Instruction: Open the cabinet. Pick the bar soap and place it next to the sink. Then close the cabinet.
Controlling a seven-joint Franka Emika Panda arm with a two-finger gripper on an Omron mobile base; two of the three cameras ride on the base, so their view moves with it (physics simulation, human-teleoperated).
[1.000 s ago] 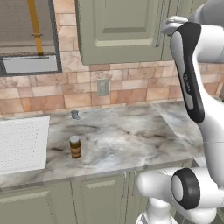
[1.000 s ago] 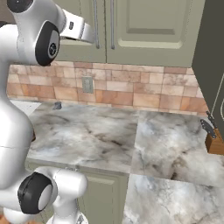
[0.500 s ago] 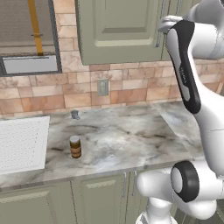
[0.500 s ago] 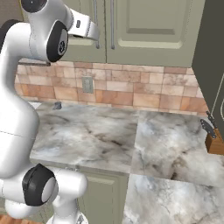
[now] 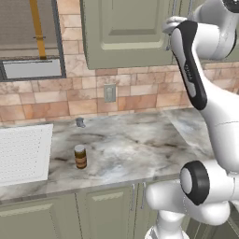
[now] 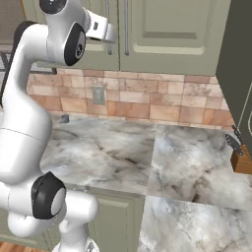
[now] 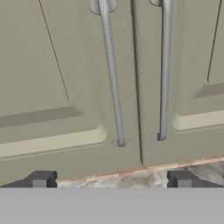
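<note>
The cabinet (image 5: 126, 32) hangs above the counter, both sage-green doors shut. Its two long silver handles (image 7: 111, 74) run side by side along the centre seam in the hand view. My gripper (image 7: 111, 180) is open, raised in front of the doors' lower edge and a short way off, touching nothing. From the right base camera the hand (image 6: 101, 27) sits just left of the handles (image 6: 126, 27). The bar soap is hidden. The sink (image 5: 23, 151) is the white gridded basin at the counter's left end.
A brown jar (image 5: 80, 156) stands on the marble counter (image 5: 135, 144) right of the sink. A small grey object (image 5: 80, 122) and a wall outlet (image 5: 109, 92) are by the brick backsplash. A knife block (image 6: 240, 158) sits at the far right.
The arm has lifted and swung the hand closer to the cabinet doors, toward the handles. The jaws stay wide apart.
</note>
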